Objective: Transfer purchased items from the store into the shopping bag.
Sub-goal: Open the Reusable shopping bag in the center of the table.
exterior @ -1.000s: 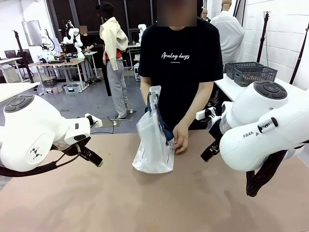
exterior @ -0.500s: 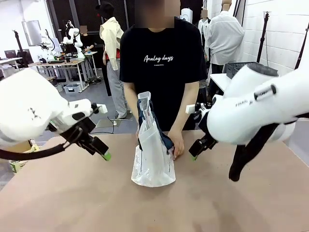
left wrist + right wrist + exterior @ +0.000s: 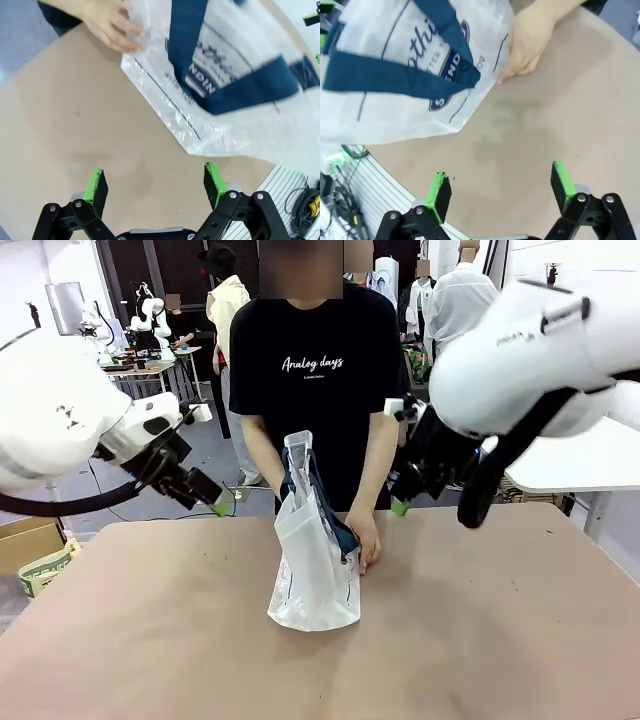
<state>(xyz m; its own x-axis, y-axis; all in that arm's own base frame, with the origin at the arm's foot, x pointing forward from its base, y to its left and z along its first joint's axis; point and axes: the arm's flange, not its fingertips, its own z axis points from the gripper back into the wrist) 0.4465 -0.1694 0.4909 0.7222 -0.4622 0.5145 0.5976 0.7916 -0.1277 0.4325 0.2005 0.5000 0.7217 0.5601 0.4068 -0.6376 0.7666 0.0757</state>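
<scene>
The shopping bag (image 3: pixel 315 560), translucent white with navy straps, stands upright in the middle of the brown table. A person's hand (image 3: pixel 365 540) steadies it from the far side. My left gripper (image 3: pixel 215 502) hovers open, up and to the left of the bag, and holds nothing. My right gripper (image 3: pixel 400 502) hangs open, up and to the right of it, also with nothing in it. The left wrist view looks down on the bag (image 3: pixel 240 100) and a hand (image 3: pixel 107 25) past the open gripper (image 3: pixel 155 182). In the right wrist view the bag (image 3: pixel 395 75) and hand (image 3: pixel 530 40) lie beyond the open gripper (image 3: pixel 501 186). The store and the purchased items are out of view.
The person (image 3: pixel 320 370) stands at the table's far edge, right behind the bag. A cardboard box (image 3: pixel 30 540) sits off the table's left side and a white table (image 3: pixel 570 460) stands at the right. The brown tabletop (image 3: pixel 480 640) spreads bare around the bag.
Both arms have lifted and swung toward the far side, so the grippers now sit higher beside the bag. The person has stepped to the left and keeps holding the bag upright.
</scene>
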